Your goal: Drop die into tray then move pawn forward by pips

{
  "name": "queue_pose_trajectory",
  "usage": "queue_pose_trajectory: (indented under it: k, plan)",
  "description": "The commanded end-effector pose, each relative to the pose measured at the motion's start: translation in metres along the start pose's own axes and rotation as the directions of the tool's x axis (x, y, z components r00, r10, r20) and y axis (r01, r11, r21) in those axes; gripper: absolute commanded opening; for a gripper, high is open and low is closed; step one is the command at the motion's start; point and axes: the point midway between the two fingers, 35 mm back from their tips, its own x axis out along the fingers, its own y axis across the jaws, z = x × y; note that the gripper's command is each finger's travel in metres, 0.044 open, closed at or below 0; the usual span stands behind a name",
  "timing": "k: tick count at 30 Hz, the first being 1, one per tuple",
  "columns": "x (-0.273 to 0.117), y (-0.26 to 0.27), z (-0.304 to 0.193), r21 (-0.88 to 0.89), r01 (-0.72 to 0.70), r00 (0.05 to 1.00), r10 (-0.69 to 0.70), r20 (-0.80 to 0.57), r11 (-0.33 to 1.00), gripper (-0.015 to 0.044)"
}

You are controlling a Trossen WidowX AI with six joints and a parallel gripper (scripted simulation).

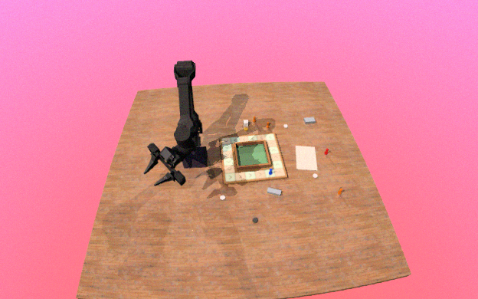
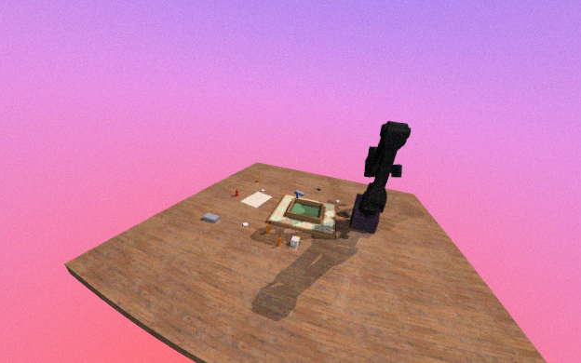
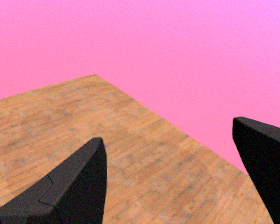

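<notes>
The arm [image 1: 185,111] stands nearly upright from its dark base [image 1: 196,157] at the left of the board [image 1: 253,157], folded at the top so the wrist hangs back down toward the bench [image 1: 242,238]. In the top view the claw [image 1: 157,172] sits to the left of the base, well away from the board, its two pointed fingers [image 1: 152,161] spread apart with nothing between them. The wrist view shows only bare bench wood and the pink backdrop between the finger tips.

The white die [image 1: 245,123] rests on the bench just beyond the far edge of the board, beside two orange pawns [image 1: 267,125]. The green-floored dice tray [image 1: 252,154] sits in the middle of the ring of squares. The blue pawn [image 1: 270,172] stands on a square along the board's near side, toward its right corner.
</notes>
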Motion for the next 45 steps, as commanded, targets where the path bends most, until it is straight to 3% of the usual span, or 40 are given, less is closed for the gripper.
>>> queue_pose_trajectory:
  k: [1, 6, 12, 18, 24, 29, 35, 45]
  plan:
    - [-0.028, 0.038, 0.032, -0.067, -0.163, 0.981, 0.169, 0.096, 0.984, 0.0275]
    - [-0.069, 0.078, 0.057, -0.181, -0.320, 0.921, 0.350, 0.168, 0.930, 0.0275]
    - [-0.139, 0.132, 0.069, -0.339, -0.517, 0.787, 0.592, 0.172, 0.786, 0.0275]
    - [-0.225, 0.174, 0.055, -0.490, -0.664, 0.612, 0.787, 0.078, 0.565, 0.0275]
    - [-0.314, 0.192, 0.017, -0.597, -0.745, 0.433, 0.896, -0.093, 0.298, 0.0275]
    - [-0.385, 0.187, -0.030, -0.638, -0.767, 0.303, 0.912, -0.275, 0.063, 0.0275]
    - [-0.448, 0.159, -0.086, -0.656, -0.740, 0.218, 0.871, -0.441, -0.147, 0.0275]
    - [-0.523, 0.070, -0.186, -0.526, -0.701, 0.136, 0.634, -0.762, -0.481, 0.0275]
